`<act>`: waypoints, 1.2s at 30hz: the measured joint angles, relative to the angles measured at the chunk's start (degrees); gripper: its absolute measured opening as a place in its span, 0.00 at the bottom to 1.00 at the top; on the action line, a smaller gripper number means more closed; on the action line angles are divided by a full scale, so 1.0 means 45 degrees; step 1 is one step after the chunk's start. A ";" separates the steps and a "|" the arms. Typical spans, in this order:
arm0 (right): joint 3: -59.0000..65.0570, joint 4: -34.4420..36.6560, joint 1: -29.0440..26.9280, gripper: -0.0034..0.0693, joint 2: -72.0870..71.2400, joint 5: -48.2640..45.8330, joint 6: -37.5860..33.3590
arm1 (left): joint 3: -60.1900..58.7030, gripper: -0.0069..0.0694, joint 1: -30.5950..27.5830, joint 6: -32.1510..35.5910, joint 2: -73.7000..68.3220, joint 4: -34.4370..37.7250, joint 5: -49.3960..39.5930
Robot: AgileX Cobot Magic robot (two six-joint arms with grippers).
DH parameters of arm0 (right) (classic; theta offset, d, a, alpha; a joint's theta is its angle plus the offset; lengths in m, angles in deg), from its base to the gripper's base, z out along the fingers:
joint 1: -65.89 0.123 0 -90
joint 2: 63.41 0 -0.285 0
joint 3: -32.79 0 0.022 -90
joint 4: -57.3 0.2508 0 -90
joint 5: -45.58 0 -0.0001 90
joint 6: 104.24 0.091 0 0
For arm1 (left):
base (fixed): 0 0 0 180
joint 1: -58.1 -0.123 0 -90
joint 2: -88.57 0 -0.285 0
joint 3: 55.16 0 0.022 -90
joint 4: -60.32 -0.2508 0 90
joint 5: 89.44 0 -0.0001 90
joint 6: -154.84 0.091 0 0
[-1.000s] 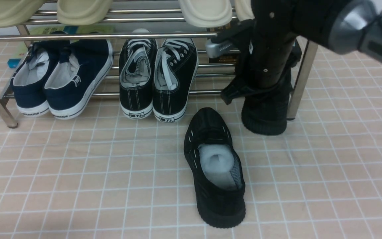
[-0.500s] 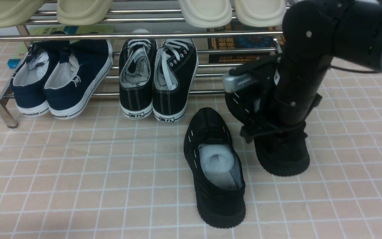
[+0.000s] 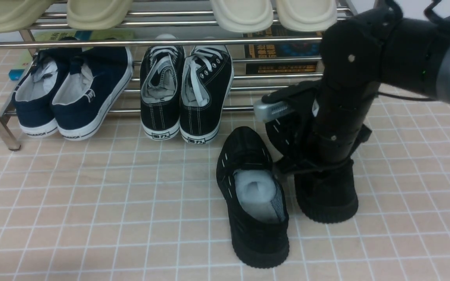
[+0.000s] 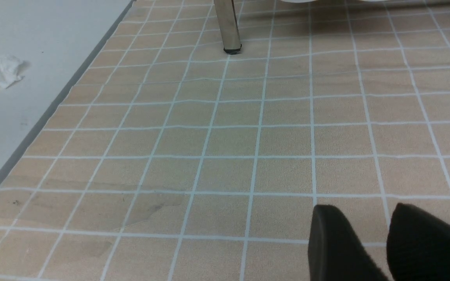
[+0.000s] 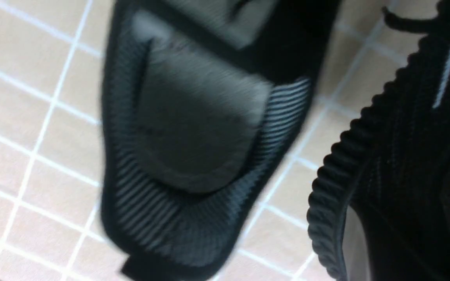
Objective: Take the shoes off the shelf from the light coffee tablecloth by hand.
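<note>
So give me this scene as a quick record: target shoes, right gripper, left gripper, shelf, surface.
target shoes: two black shoes, one by itself on the cloth, the other beside it under the right arm
right gripper: at the second shoe
left gripper: over the cloth
shelf: still carries navy shoes, white-laced sneakers and pale footwear
surface: beige, white grid

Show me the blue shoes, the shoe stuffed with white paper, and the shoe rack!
blue shoes (image 3: 109, 91): front view, right shoe's side
stuffed shoe (image 3: 262, 248): front view, its black heel
shoe rack (image 3: 193, 42): front view, front bar
</note>
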State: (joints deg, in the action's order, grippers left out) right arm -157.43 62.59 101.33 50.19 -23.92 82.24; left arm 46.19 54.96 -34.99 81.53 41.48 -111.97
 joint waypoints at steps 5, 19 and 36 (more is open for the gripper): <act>0.0338 0.0003 0.0306 0.06 0.0000 -0.0010 0.0067 | 0.0000 0.40 0.0000 0.0000 0.0000 0.0000 0.0000; 0.0413 -0.0003 0.0306 0.11 0.0000 -0.0115 0.0411 | 0.0000 0.40 0.0000 0.0000 0.0000 0.0000 0.0000; -0.0153 0.0173 0.0306 0.48 -0.1844 -0.0123 -0.0328 | 0.0000 0.40 0.0000 0.0000 0.0000 0.0000 0.0000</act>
State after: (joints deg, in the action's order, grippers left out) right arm -158.12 63.37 102.71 41.90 -24.47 80.76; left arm 46.19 54.96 -34.99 81.53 41.48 -111.97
